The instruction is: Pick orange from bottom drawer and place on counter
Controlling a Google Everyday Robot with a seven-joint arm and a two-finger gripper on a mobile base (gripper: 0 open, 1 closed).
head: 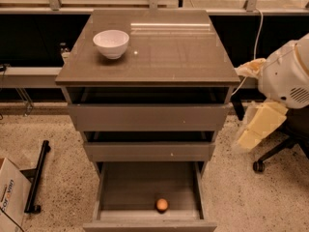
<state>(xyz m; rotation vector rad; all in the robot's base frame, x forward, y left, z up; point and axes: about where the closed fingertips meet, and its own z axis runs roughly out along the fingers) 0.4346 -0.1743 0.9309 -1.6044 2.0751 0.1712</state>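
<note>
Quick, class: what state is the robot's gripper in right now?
Gripper: to the right of the counter and lower than it; open. Not holding the orange, which lies in the bottom drawer.

White arm [286, 75], cream end effector [251, 137], right

You have the bowl [111, 43] on the counter [164, 57], toward its left side. Below the counter sit the top drawer [149, 117] and the middle drawer [149, 151], each slightly open. The bottom drawer [128, 187] juts furthest forward, and in it the orange [162, 205] lies near the front wall, about mid-width. To your right of the cabinet the gripper [251, 134] hangs beside the middle drawer, under the arm [287, 74], with a chair base [270, 154] behind it. On the floor to the left lie a bar stand [37, 175] and a cardboard box [9, 197].
</note>
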